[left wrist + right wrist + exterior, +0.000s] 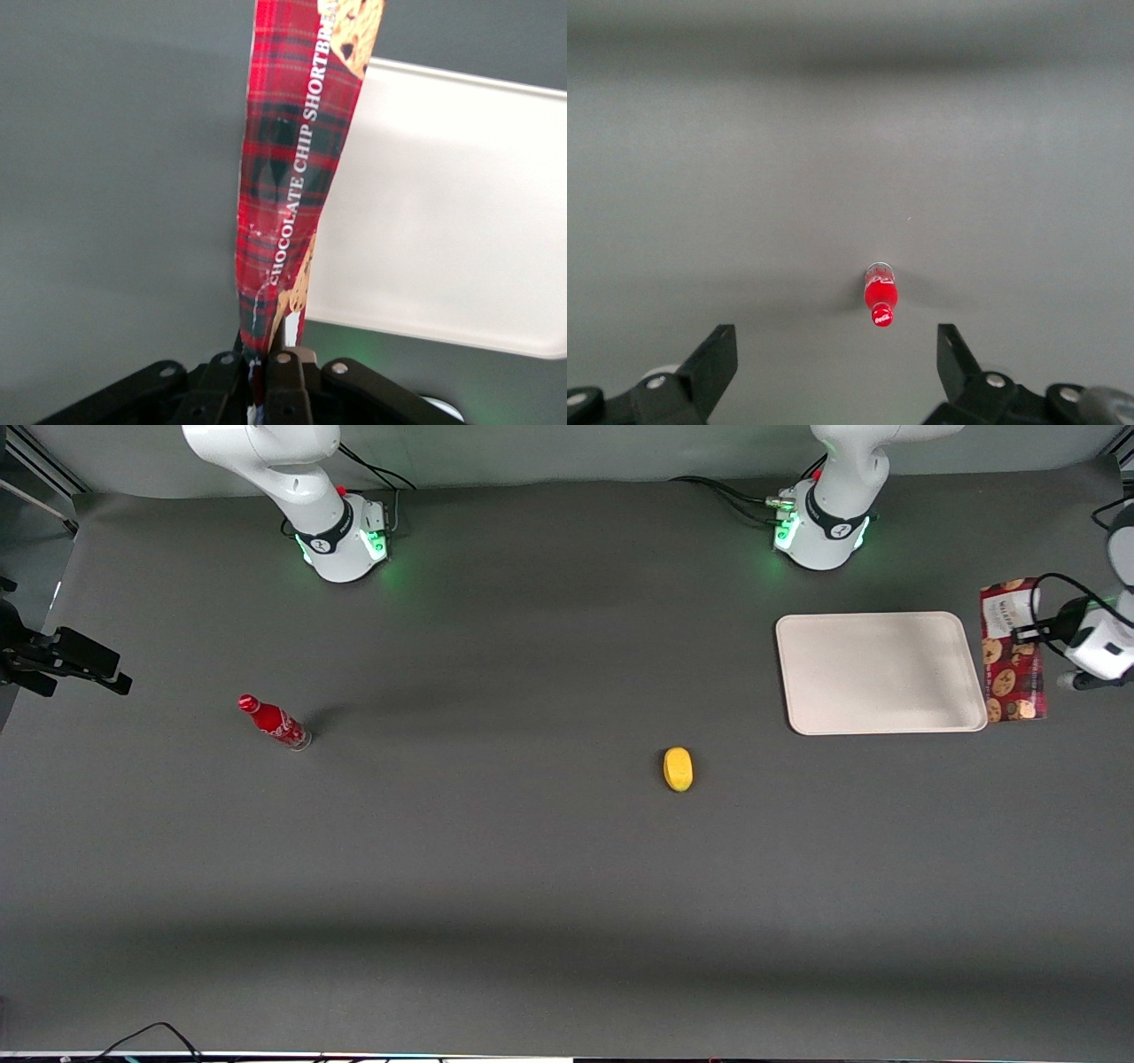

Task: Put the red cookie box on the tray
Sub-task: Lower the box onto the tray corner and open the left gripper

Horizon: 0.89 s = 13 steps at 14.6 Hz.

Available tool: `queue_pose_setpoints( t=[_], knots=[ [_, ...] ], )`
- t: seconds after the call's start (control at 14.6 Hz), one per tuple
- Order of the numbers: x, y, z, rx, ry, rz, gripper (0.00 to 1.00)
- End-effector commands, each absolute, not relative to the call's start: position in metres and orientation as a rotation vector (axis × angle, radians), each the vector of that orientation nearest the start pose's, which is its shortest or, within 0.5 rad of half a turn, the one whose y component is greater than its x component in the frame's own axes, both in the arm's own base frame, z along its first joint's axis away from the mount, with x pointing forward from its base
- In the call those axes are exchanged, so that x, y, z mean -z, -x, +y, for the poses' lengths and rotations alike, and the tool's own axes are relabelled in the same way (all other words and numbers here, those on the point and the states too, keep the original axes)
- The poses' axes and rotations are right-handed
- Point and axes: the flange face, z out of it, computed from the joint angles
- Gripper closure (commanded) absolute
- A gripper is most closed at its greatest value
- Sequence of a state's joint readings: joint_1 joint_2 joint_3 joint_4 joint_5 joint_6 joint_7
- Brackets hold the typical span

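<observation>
The red cookie box [1013, 654] is long and narrow, dark red with cookie prints and a white label patch at its end farther from the front camera. It lies alongside the tray's edge at the working arm's end of the table. The tray [881, 673] is flat and cream with rounded corners, and nothing is on it. My left gripper [1035, 636] is at the box, shut on its long side. In the left wrist view the gripper [261, 359] pinches the box [292, 177], with the tray [443, 204] beside it. I cannot tell whether the box is touching the table.
A small yellow object [678, 769] lies on the grey table nearer the front camera than the tray. A small red bottle [275, 723] lies toward the parked arm's end, also in the right wrist view [880, 301]. The arm bases [819, 531] stand at the back.
</observation>
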State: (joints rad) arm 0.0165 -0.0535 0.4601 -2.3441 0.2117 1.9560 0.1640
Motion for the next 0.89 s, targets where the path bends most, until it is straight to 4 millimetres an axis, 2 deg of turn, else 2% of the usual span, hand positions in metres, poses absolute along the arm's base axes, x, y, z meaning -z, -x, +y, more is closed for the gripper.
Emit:
queue_pose_setpoints(
  t=[0.0,0.21,0.27,0.34,0.55,0.62,0.68,0.82],
  knots=[
    [-0.288,-0.357,0.222,-0.457,3.075,-0.305,1.00],
    [-0.261,-0.340,0.229,-0.385,3.098,-0.249,1.00],
    [-0.258,-0.341,0.229,-0.392,3.096,-0.232,0.78],
    [-0.258,-0.343,0.229,-0.393,3.094,-0.225,0.03],
    [-0.273,-0.355,0.232,-0.406,3.086,-0.211,0.00],
    [-0.287,-0.365,0.230,-0.417,3.084,-0.186,0.00],
    [-0.305,-0.380,0.224,-0.428,3.076,-0.144,0.00],
    [-0.358,-0.424,0.201,-0.436,3.053,-0.051,0.00]
  ],
)
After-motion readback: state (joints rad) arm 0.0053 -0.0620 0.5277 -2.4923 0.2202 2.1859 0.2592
